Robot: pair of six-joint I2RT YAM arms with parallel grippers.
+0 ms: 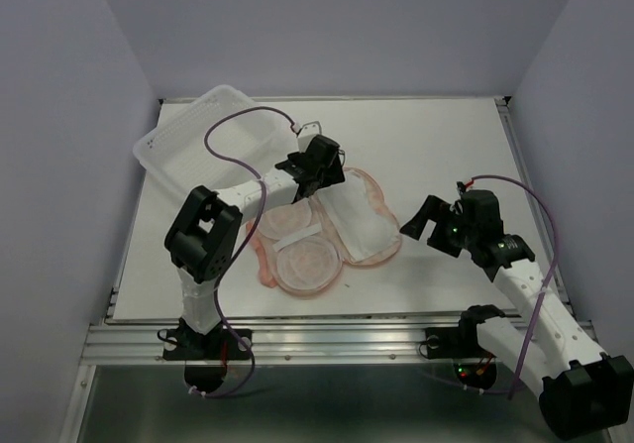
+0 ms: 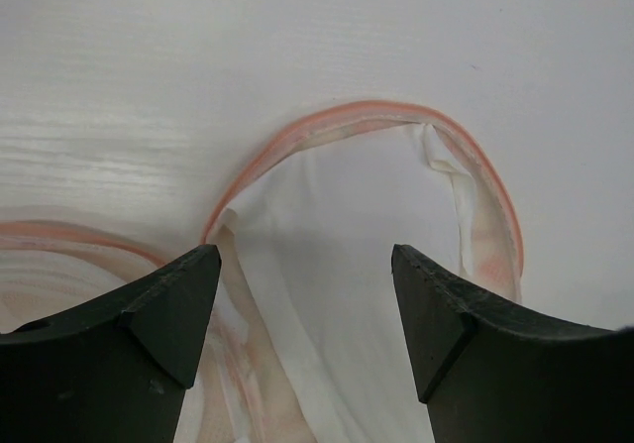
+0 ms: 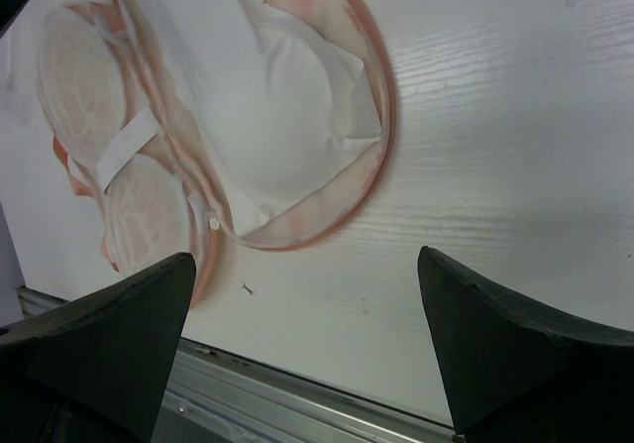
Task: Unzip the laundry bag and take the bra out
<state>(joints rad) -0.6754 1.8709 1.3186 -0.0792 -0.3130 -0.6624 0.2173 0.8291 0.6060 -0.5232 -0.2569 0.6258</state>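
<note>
The laundry bag [image 1: 302, 262] is soft cloth with thin mesh inside, and the bra [image 1: 359, 220] is smooth white cloth. The table [image 1: 446, 136] is matt white with faint wood grain, its front rail [image 1: 337, 336] is shiny metal, and the basket [image 1: 193, 141] looks like smooth white plastic.

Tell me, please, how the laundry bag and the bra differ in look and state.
The laundry bag is peach with pink edging; the bra is plain white. The bag is bigger; the bra fits inside one half of it. The bag lies unzipped and spread flat; the bra sits rumpled in it. Both are soft fabric, and neither is held.
</note>
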